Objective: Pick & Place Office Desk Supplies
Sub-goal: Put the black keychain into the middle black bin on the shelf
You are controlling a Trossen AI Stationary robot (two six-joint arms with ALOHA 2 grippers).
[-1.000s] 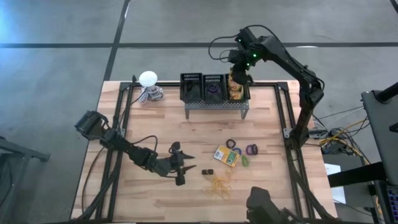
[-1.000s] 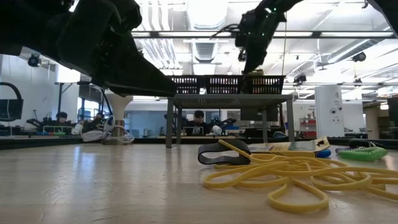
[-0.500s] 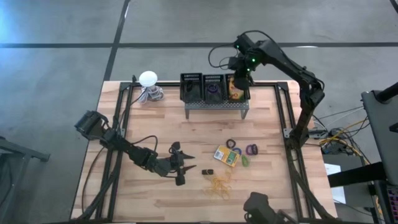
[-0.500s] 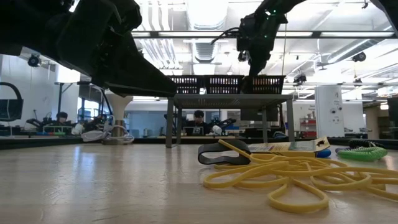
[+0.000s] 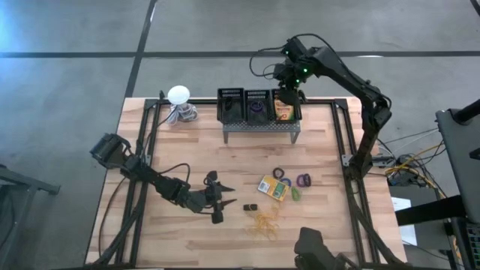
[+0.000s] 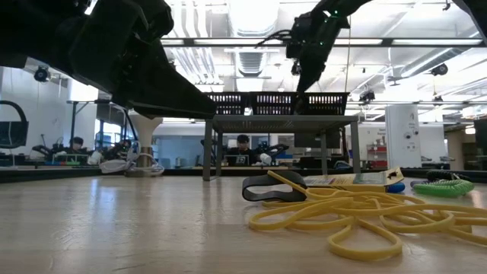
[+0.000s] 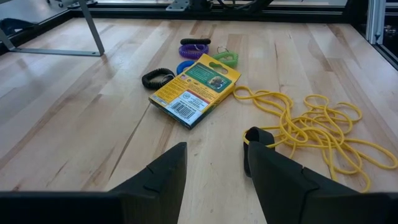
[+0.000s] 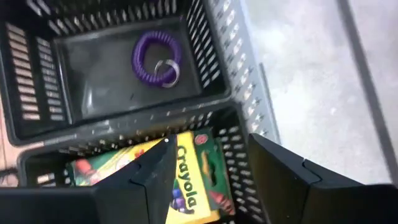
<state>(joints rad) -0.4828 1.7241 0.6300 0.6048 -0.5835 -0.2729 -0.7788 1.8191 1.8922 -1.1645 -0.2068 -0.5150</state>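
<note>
Jaws parted and grasping nothing, the left gripper (image 5: 218,201) hangs low over the front of the wooden table (image 5: 322,232), its arm stretched out from the left edge. Just ahead of its fingers (image 7: 163,171) lie a small black band loop and a tangle of yellow rubber bands (image 7: 314,127); slightly farther off lie a flat yellow-and-green crayon box (image 7: 195,94) and a cluster of coiled rings (image 5: 291,180) in black, blue, purple and green. At the far edge, the right arm reaches over from the right side, bent at the elbow, its gripper (image 5: 289,84) poised above the row of black baskets (image 5: 257,105) on the grey perforated stand (image 5: 259,126), fingers (image 8: 280,171) spread and empty. Directly below them a second crayon box (image 8: 180,177) rests in the right-hand basket, and a purple coil ring (image 8: 155,59) sits in the middle one. From table height, the left arm looms as a dark, cut-off mass, and basket contents cannot be made out.
</note>
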